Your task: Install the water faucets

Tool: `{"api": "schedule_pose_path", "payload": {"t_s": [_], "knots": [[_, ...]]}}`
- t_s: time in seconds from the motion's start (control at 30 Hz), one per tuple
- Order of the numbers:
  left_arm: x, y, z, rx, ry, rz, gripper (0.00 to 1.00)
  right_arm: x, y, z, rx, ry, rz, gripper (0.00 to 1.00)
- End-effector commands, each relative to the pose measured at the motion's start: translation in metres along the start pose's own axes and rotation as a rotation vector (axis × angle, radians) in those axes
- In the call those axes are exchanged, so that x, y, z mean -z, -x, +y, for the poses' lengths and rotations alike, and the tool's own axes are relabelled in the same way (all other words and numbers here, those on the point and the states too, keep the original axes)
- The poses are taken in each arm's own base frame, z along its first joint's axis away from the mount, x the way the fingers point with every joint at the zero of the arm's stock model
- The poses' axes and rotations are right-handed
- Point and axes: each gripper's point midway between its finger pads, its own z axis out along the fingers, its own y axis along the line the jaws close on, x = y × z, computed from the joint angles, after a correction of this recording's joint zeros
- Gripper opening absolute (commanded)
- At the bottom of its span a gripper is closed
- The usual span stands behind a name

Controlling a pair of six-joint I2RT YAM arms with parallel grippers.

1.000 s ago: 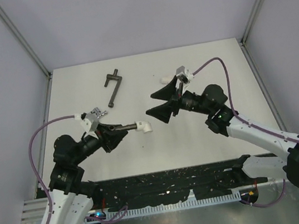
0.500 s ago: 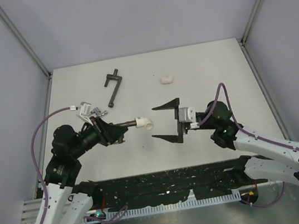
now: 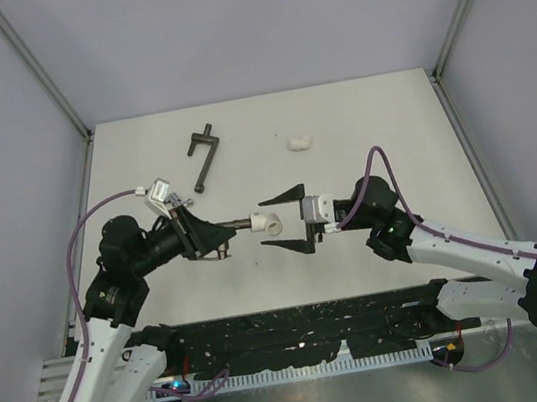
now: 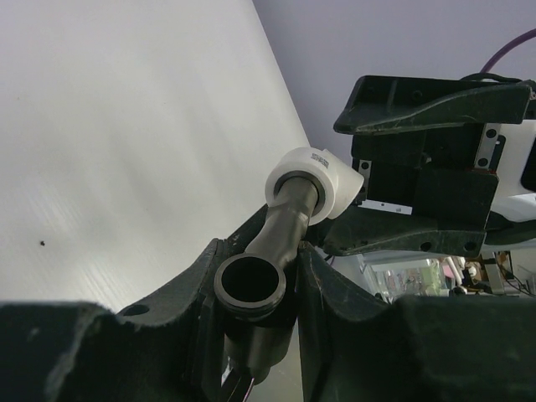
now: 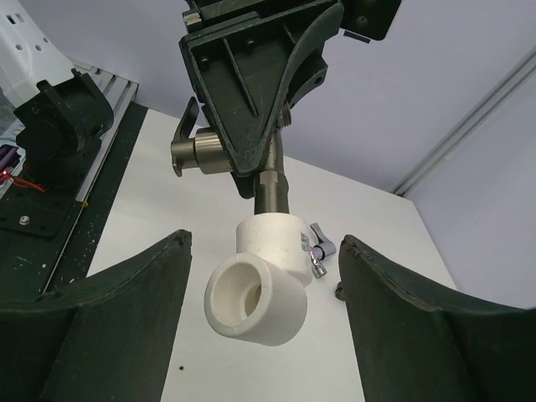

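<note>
Swinging in from the counter's right side, the right gripper now brackets the white elbow, jaws spread wide and not touching it. The left gripper clamps the dark faucet above mid-counter, with the elbow on its tip. A two-handed tightening looks likely next.

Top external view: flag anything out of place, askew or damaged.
Nothing stands out. The left gripper holds the dark faucet with a white elbow on its tip; the open right gripper straddles that elbow. The spare elbow and T-handled bar lie loose.
</note>
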Motion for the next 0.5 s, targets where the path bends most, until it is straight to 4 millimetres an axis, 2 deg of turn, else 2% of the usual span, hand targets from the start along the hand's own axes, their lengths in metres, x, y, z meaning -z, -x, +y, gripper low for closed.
{"api": "schedule_pose_path", "payload": {"t_s": [0.0, 0.1, 0.23, 0.27, 0.43, 0.47], "knots": [[0.009, 0.019, -0.043, -0.067, -0.133, -0.044, 0.00, -0.011, 0.024, -0.010, 0.053, 0.004, -0.058, 0.73], [0.010, 0.019, -0.047, -0.064, -0.151, -0.041, 0.00, -0.014, 0.020, -0.012, 0.043, 0.006, -0.046, 0.68], [0.011, 0.021, -0.053, -0.071, -0.173, -0.039, 0.00, -0.015, 0.015, -0.012, 0.017, 0.005, -0.031, 0.53], [0.010, 0.020, -0.053, -0.078, -0.177, -0.034, 0.00, -0.016, 0.015, -0.011, -0.003, 0.005, -0.031, 0.46], [0.013, 0.019, -0.063, -0.223, -0.241, -0.026, 0.00, -0.019, 0.024, -0.011, -0.117, 0.008, -0.055, 0.27], [0.015, 0.019, -0.066, -0.295, -0.262, -0.030, 0.00, -0.020, 0.025, -0.010, -0.180, 0.009, -0.058, 0.15]]}}
